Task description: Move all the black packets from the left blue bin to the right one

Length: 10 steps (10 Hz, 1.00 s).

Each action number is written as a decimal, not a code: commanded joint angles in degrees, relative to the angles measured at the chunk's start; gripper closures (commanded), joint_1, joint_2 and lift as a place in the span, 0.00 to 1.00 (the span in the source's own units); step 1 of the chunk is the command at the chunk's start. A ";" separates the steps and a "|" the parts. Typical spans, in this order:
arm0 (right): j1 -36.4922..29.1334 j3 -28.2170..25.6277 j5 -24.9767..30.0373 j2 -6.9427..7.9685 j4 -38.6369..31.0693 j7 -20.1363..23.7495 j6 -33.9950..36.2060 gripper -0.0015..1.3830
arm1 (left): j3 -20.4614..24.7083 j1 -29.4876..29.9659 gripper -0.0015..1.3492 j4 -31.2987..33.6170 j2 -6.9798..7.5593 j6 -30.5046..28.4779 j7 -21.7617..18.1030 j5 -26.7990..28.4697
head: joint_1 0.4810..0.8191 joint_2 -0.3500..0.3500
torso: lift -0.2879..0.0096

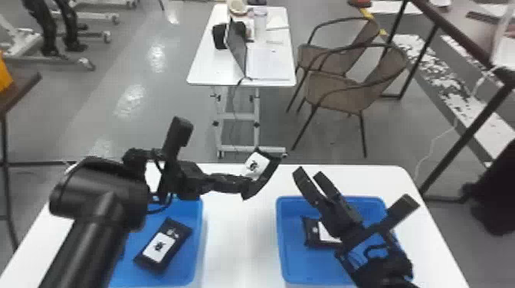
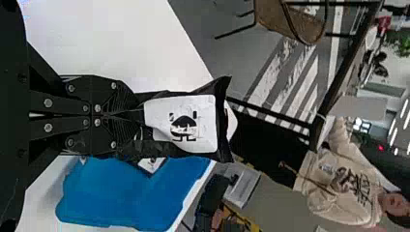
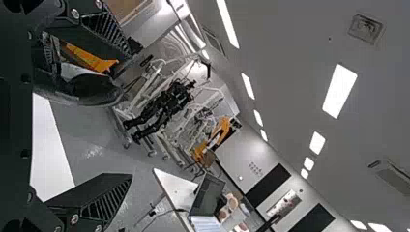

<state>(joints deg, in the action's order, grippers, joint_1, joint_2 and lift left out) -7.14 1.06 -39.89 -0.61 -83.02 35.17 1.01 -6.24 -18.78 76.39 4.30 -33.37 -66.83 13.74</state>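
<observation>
Black packet (image 2: 181, 123): pinched by one end in left gripper (image 2: 130, 116), probably to present the free end for a handover. Held high between the bins, likely for rim clearance. Opposite, right gripper (image 1: 309, 178) spread wide, empty, perhaps to receive. Farther out, labelled packet (image 1: 312, 231) lying in right blue bin (image 1: 306, 268); another packet (image 1: 163, 245) in left blue bin (image 1: 193, 268), still to cross.

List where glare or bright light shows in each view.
Head view: pale glare patches on the grey floor, left of the far white table; left wrist view: bright ceiling lights near the picture's right edge, while the dark figure on the held black packet remains visible; right wrist view: several glowing ceiling panels, plus a faint floor reflection.
</observation>
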 commanded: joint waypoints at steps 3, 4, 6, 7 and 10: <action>3.53 1.40 2.18 0.00 1.72 0.17 0.30 0.11 | -4.48 -3.19 0.89 -4.23 -1.49 1.99 -0.49 -3.37 | 0.63 0.38 | 0.97; 4.06 1.40 2.45 0.00 1.81 0.17 0.30 0.11 | -4.92 -3.63 0.89 -4.58 -1.66 1.99 -0.75 -3.46 | 0.63 0.37 | 0.97; 4.77 1.75 3.24 0.09 1.63 0.17 0.30 0.11 | -5.98 -4.95 0.89 -6.34 -2.28 2.52 -1.19 -3.54 | 0.63 0.35 | 0.97; 5.20 2.01 2.80 0.09 2.25 0.17 0.30 0.17 | -6.15 -5.12 0.89 -6.69 -2.72 2.61 -1.37 -3.54 | 0.63 0.35 | 0.97; 4.94 2.54 3.42 0.17 2.51 0.43 0.30 0.68 | -5.98 -5.56 0.89 -7.13 -3.07 2.87 -1.46 -3.54 | 0.63 0.34 | 0.97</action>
<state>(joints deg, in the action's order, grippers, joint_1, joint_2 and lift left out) -1.95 3.38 -36.49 -0.45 -80.45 35.59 1.32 -12.44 -24.26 69.33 1.36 -30.57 -68.30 10.19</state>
